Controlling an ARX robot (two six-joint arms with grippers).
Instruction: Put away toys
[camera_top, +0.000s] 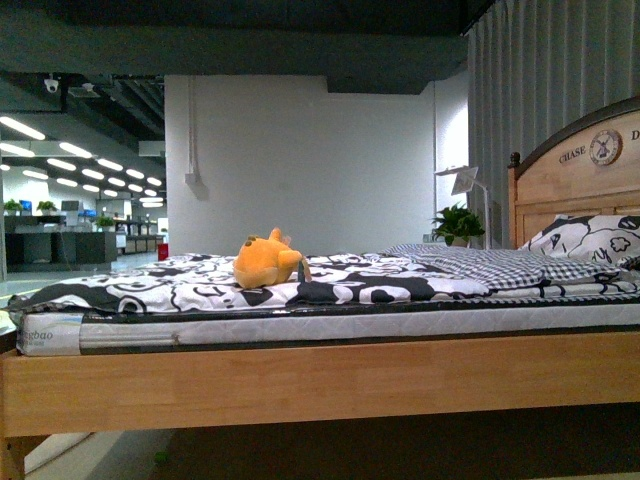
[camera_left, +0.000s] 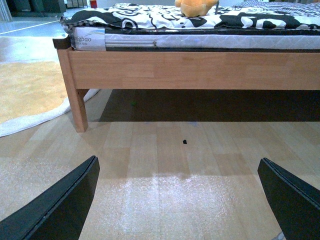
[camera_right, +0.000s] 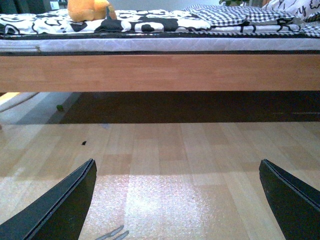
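Observation:
An orange-yellow plush toy (camera_top: 267, 262) with small tufts on top lies on the black-and-white bedspread (camera_top: 200, 285), left of the bed's middle. It also shows in the left wrist view (camera_left: 197, 7) and in the right wrist view (camera_right: 87, 9), on the mattress top. My left gripper (camera_left: 177, 200) is open and empty, low over the wooden floor in front of the bed. My right gripper (camera_right: 177, 200) is open and empty too, low over the floor, well short of the bed. Neither arm shows in the front view.
The wooden bed frame (camera_top: 300, 380) runs across in front, with a headboard (camera_top: 580, 170) and patterned pillow (camera_top: 590, 238) at the right. A checked blanket (camera_top: 480, 262) lies near the pillow. A yellow rug (camera_left: 25, 87) lies by the bed leg (camera_left: 77, 107). A lamp and plant (camera_top: 458, 222) stand behind.

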